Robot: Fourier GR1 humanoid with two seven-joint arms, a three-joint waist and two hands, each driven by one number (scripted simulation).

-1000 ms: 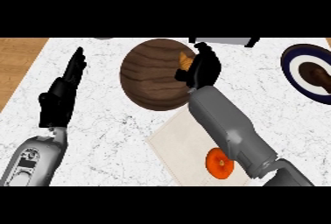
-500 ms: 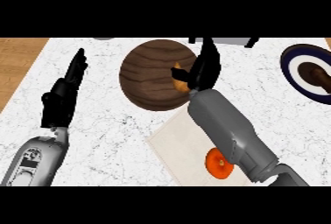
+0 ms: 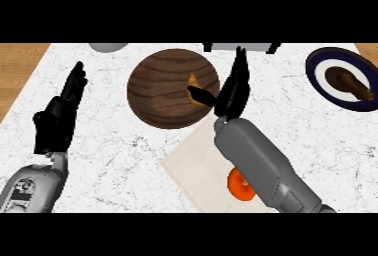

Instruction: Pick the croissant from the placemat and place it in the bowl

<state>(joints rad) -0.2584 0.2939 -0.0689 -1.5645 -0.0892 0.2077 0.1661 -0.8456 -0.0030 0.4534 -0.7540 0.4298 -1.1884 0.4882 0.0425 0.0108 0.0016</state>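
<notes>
Head view: nearest, the pale placemat [image 3: 193, 165] lies tilted on the white counter [image 3: 118, 155], its near corner cut by the lower edge. An orange round thing [image 3: 236, 183] rests on it, half hidden under the right forearm. At the left the left hand [image 3: 59, 116] rests open, fingers straight and together, with a stretch of marbled counter between it and the bowl [image 3: 156, 97]. The right hand [image 3: 232, 95] stands over the bowl's right rim, fingers straight, thumb spread leftward. The croissant [image 3: 193, 81] shows inside the bowl, just beside that thumb; contact cannot be told. Farther right, well apart, a dark blue plate [image 3: 316, 75] meets the picture's right edge
</notes>
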